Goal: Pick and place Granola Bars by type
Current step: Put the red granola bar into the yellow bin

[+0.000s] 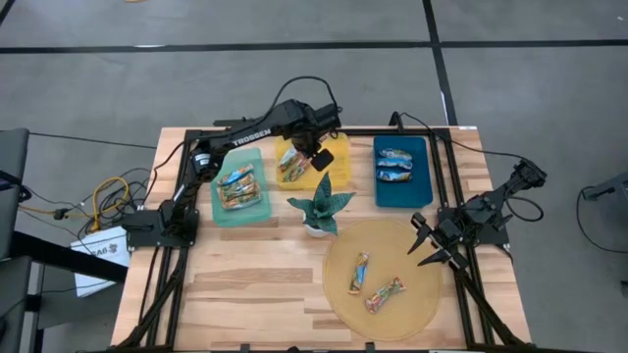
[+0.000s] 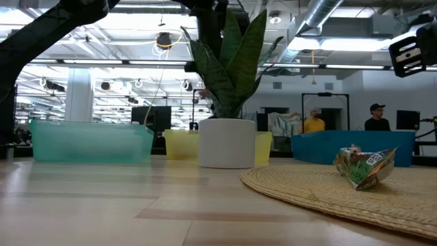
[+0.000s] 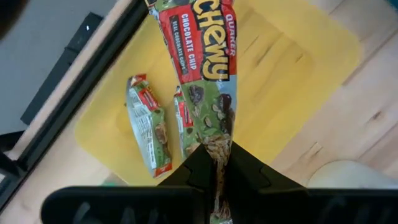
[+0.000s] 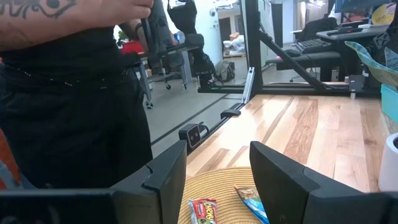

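Note:
My left gripper (image 1: 306,155) is over the yellow tray (image 1: 332,178) and is shut on a green-and-red "Chewy" granola bar (image 3: 204,68). Two more such bars (image 3: 148,127) lie flat in the yellow tray (image 3: 298,56). The teal tray (image 1: 257,208) holds several multicoloured bars (image 1: 236,186). The blue tray (image 1: 402,194) holds blue bars (image 1: 395,167). Two bars (image 1: 358,273) (image 1: 385,294) lie on the round woven mat (image 1: 388,245). My right gripper (image 1: 428,245) is open and empty at the mat's right edge; it also shows in the right wrist view (image 4: 217,168). My left gripper pinches one end of the Chewy bar (image 3: 217,149) between its two fingers, which come from above and point down. The bar sticks out sideways from the fingers over the yellow tray. Its far end is out of the left wrist view, but it is clear of the tray.
A green star-shaped plant in a white pot (image 1: 319,210) stands between the trays and the mat. It also stands in the middle of the low view (image 2: 231,140). A person in black (image 4: 74,93) stands beside the table's near side. Bare wood lies at the near left.

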Robot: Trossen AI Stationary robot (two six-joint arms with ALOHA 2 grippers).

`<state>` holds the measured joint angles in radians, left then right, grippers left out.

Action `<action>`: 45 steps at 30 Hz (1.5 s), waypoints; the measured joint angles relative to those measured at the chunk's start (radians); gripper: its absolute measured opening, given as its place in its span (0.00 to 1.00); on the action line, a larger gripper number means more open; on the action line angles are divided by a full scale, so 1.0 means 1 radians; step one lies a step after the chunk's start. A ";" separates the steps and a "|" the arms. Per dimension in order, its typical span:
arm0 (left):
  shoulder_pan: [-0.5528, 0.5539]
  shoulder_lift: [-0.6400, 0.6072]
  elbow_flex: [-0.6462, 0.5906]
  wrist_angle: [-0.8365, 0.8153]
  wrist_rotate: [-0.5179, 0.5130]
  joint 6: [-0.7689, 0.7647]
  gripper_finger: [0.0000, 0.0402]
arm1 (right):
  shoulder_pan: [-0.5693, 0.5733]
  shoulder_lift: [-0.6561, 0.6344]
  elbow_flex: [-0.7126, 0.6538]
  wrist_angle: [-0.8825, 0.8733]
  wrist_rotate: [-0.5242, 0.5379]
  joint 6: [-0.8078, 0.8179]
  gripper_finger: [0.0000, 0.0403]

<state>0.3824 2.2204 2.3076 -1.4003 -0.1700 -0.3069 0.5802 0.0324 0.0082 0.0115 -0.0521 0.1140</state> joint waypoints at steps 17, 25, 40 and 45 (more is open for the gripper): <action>0.010 -0.190 -0.438 0.345 0.026 -0.092 0.05 | 0.000 0.000 0.000 0.000 0.000 0.000 0.42; 0.027 -0.304 -0.667 0.505 0.060 -0.135 0.05 | 0.000 0.000 0.000 0.000 0.000 0.000 0.42; 0.066 -0.309 -0.766 0.557 0.059 -0.117 0.05 | 0.000 0.000 0.000 0.000 0.000 0.000 0.42; 0.075 -0.309 -0.802 0.587 0.062 -0.095 0.06 | 0.000 0.000 0.000 0.000 0.000 0.000 0.42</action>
<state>0.4574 1.9110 1.5055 -0.8136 -0.1084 -0.4023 0.5803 0.0325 0.0082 0.0113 -0.0521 0.1140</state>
